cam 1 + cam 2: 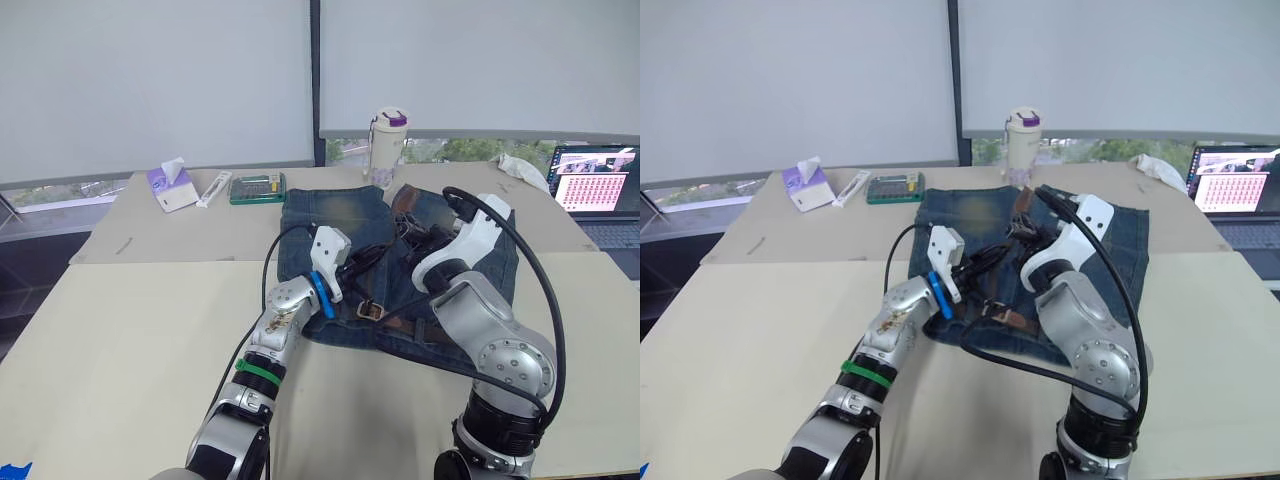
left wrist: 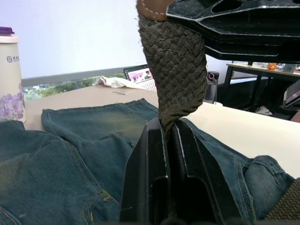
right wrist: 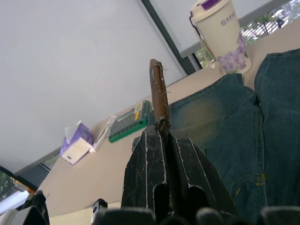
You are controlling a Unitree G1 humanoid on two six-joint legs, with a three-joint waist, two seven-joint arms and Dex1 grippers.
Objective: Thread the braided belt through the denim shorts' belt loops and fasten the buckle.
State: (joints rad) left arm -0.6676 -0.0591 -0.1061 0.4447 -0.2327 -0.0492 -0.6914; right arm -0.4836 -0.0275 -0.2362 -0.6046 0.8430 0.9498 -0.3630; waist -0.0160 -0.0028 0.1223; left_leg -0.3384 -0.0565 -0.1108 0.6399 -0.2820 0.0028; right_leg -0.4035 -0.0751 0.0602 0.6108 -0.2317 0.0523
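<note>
Left tool (image 2: 169, 129) pinching braided belt (image 2: 176, 65), right tool (image 3: 164, 136) pinching its leather tip, buckle (image 1: 370, 310) half-hidden on denim shorts (image 1: 340, 215)

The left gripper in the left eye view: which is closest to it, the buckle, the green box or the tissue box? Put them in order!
From the left gripper:
1. The buckle, lying on the denim shorts just beneath it.
2. The green box, on the table's far side, beside the shorts.
3. The tissue box, farther out to the left.
</note>
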